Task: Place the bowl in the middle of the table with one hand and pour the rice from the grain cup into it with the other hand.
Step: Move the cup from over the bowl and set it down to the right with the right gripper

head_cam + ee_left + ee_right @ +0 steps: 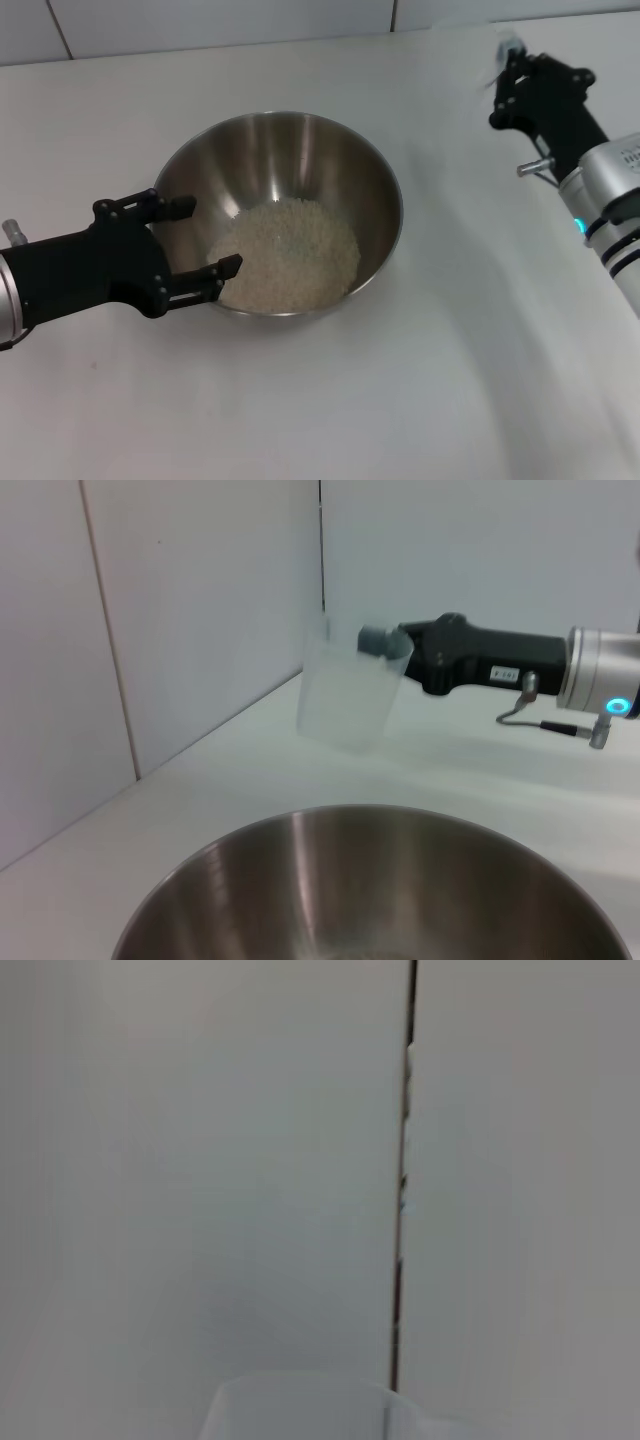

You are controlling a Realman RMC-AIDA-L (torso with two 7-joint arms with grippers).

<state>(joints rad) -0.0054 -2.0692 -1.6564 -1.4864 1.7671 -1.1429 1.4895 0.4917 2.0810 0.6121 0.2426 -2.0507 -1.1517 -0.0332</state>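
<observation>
The steel bowl (290, 150) stands mid-table on the white table (420, 380) and holds a mound of pale rice (290, 255). My left gripper (200, 238) is open at the bowl's left side, with one finger by the rim and the other over the rice's left edge. The bowl's rim fills the bottom of the left wrist view (300, 825). My right gripper (507, 88) is at the far right of the table, shut on the clear grain cup (508, 55). The cup looks empty and near upright in the left wrist view (350, 695), where the right gripper (385, 642) also shows. The cup's rim shows in the right wrist view (300, 1405).
A white tiled wall (200, 25) runs along the table's far edge, close behind the cup. A dark tile seam (403, 1210) shows in the right wrist view.
</observation>
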